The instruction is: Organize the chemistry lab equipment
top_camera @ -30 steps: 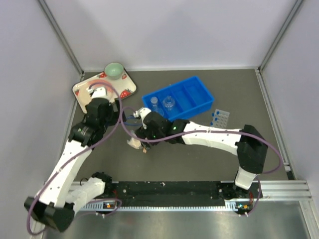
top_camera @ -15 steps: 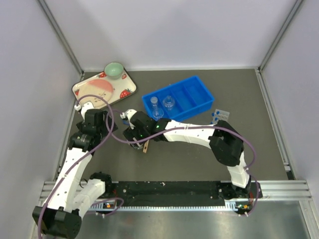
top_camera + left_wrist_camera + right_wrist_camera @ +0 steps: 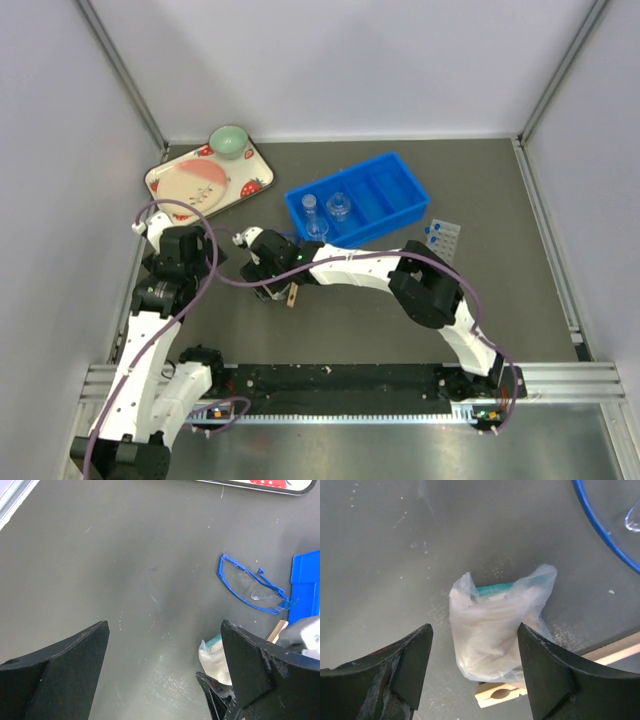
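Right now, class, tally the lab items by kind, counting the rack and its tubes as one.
Glass flasks: 2
Tube rack: 1
Safety glasses: 1
Plastic-wrapped wad: 1
Wooden stick: 1
Total: 6

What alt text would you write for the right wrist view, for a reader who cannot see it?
The right gripper stands open, its black fingers either side of a whitish wad in thin clear plastic on the dark grey table. A pale wooden stick lies by the wad's lower edge, and blue-framed clear glasses cross the top right corner.
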`<state>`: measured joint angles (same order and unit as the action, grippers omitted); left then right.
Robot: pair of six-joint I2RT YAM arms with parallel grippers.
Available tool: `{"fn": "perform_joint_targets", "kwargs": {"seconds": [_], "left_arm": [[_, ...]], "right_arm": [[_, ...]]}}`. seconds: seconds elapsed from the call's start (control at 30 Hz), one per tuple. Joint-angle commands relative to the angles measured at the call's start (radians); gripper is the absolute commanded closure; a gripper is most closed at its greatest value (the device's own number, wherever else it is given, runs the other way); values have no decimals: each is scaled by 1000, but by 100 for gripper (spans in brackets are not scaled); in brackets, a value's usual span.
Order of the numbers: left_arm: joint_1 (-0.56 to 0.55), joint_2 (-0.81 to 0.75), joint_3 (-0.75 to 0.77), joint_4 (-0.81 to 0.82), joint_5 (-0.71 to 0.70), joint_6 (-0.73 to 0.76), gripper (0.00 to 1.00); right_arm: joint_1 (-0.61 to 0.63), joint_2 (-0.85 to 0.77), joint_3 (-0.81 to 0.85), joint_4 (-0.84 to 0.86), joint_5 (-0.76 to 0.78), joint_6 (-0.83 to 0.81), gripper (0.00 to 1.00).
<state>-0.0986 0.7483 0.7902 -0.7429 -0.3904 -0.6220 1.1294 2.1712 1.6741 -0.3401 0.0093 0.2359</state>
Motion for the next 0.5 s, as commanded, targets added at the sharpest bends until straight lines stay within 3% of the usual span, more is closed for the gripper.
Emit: {"fn": "perform_joint_targets", "kwargs": {"seconds": [0.0, 0.1, 0.2, 0.23, 0.27, 0.47], "left_arm": [[7, -3, -12, 22, 7, 7, 2], [7, -6, -22, 34, 19, 8, 2], [8, -7, -20, 39, 21, 13, 2], [8, -9, -20, 42, 22, 15, 1], [8, -9, -20, 43, 24, 15, 2], [8, -7, -23, 40, 18, 19, 2]], "right_arm": [[7, 32, 39, 16, -6, 9, 35], [9, 35, 18, 23, -5, 16, 51], [7, 32, 4, 23, 6, 22, 75], [9, 32, 1, 23, 11, 23, 92], [9, 30, 3, 20, 14, 25, 100], [10, -45, 0, 0, 24, 20, 100]]}}
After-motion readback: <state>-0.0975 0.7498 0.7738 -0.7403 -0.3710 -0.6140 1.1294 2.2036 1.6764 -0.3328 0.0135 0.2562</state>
